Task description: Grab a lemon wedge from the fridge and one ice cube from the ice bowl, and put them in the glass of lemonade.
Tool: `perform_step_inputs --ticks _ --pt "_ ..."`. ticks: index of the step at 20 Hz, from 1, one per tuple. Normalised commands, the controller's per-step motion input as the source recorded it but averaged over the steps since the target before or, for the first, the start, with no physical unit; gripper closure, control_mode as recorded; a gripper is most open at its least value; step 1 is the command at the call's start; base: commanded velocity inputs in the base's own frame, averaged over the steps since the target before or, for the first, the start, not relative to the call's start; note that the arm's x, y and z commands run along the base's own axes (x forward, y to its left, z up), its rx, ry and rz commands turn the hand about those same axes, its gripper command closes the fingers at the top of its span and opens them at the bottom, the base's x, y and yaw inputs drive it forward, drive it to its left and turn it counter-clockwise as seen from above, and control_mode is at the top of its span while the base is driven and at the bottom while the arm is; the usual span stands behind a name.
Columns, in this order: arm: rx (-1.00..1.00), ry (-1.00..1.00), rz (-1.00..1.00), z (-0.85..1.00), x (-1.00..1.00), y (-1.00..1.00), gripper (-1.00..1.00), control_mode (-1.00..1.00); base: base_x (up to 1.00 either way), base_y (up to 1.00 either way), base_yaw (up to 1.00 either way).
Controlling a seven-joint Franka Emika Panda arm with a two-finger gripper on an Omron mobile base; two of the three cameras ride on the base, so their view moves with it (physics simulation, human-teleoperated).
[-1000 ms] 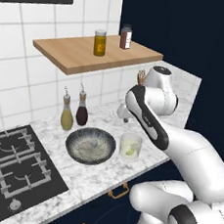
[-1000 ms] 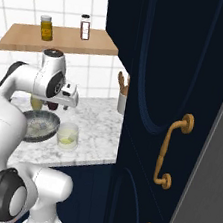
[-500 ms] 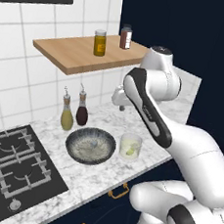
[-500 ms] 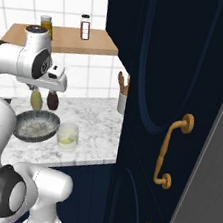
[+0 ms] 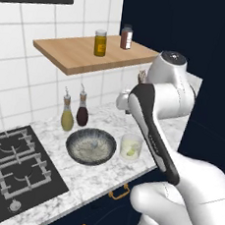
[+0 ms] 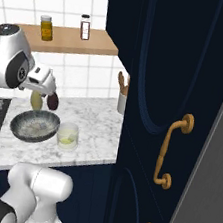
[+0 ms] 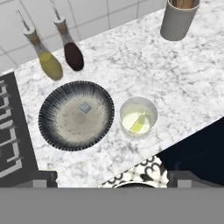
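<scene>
Jaws spread wide, nothing held; white arm's gripper (image 6: pixel 50 90) hangs high over marble counter (image 7: pixel 183 83); small pale ice cube (image 7: pixel 85 107) lies in wide shallow dark-rimmed speckled bowl (image 7: pixel 48 127), just beside short clear tumbler of lemonade (image 7: pixel 138 117) holding yellow-green wedge (image 7: pixel 139 126); descend straight, centre tips astride cube, avoid rim.

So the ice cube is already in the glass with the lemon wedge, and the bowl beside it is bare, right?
Not quite. The hand view shows the ice cube lying in the bowl, not in the glass. The rest holds: a lemon wedge sits in the glass, which stands beside the bowl on the counter.
</scene>
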Motion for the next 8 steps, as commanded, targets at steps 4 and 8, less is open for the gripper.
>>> perform_step_inputs --ticks 4,8 --pt "0.01 -0.09 -0.25 -0.3 -0.37 -0.41 -1.0 -1.0 0.0 0.0 0.0" --pt "0.0 -0.07 -0.23 -0.04 -0.51 -0.22 -1.0 -1.0 0.0 0.0 0.0"
